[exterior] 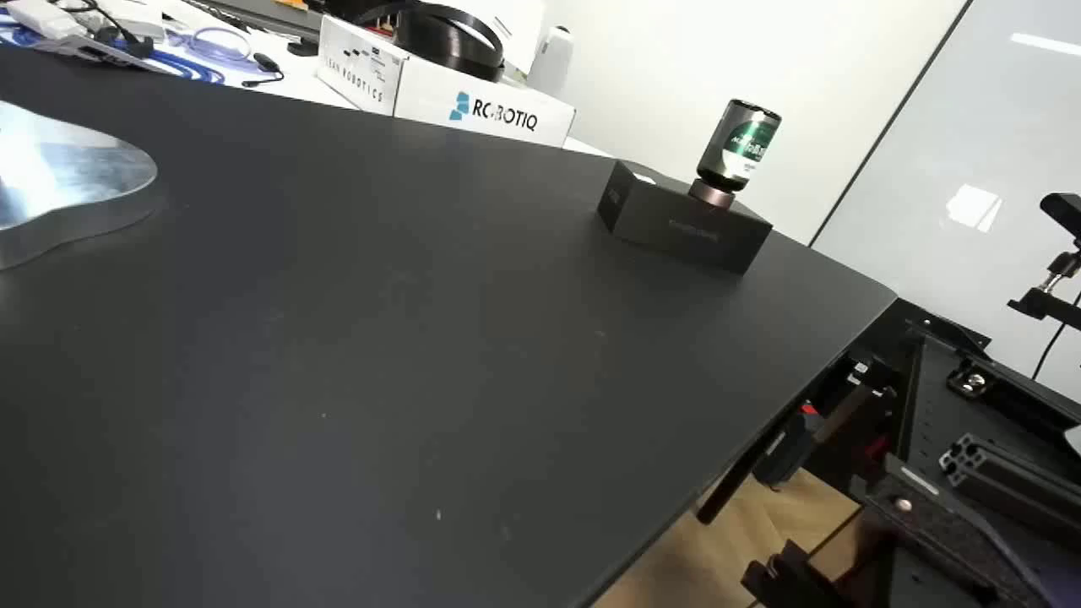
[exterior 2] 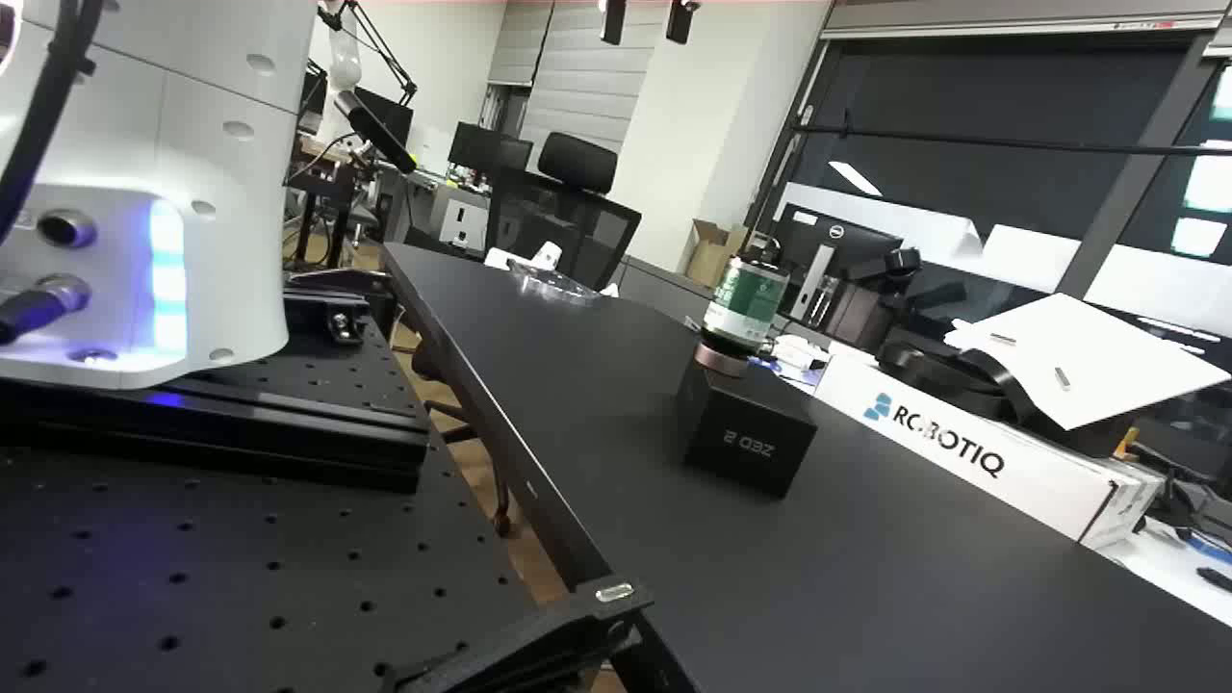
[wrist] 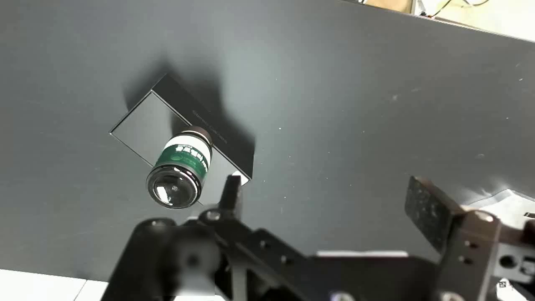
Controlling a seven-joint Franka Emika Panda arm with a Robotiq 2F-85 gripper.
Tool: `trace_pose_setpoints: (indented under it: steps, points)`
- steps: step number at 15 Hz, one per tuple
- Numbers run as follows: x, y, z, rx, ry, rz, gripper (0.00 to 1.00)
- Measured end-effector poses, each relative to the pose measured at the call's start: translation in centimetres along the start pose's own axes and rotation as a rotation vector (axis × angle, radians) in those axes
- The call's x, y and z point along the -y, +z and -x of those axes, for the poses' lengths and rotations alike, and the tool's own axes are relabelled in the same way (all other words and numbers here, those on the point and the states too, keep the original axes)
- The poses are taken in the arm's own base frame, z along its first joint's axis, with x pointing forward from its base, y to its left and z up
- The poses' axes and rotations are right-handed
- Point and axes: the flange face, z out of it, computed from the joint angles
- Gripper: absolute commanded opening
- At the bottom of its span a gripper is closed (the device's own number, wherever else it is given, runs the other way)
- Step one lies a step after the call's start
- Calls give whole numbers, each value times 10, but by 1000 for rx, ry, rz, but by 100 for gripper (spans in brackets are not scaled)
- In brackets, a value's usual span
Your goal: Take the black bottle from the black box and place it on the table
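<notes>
The black bottle (exterior: 737,145) stands upside down on its cap on top of the black box (exterior: 680,221). Its green and white label also shows in an exterior view (exterior 2: 746,300). The box shows there too (exterior 2: 746,433), resting on the black table (exterior: 380,355). In the wrist view the bottle (wrist: 179,167) and the box (wrist: 144,125) are left of my gripper (wrist: 326,184). The gripper is open, with only table between its fingers, and does not touch the bottle. Its left finger covers part of a box corner. Two dark tips at an exterior view's top edge look like my fingertips (exterior 2: 646,21).
A white labelled box (exterior: 486,110) stands behind the table, with black and white things on it. A shiny metal object (exterior: 72,169) lies at one table end. The robot base (exterior 2: 173,192) stands on a perforated black plate (exterior 2: 241,568) beside the table edge.
</notes>
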Motion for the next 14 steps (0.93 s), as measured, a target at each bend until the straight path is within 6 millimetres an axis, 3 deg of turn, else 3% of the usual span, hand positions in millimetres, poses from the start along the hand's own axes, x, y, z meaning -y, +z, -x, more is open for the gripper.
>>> trace_pose_setpoints:
  steps: [10, 14]
  points:
    - [0, 0, -1, 0, 2, 0, 100]
    - [-18, 4, -16, -6, 166, 16, 100]
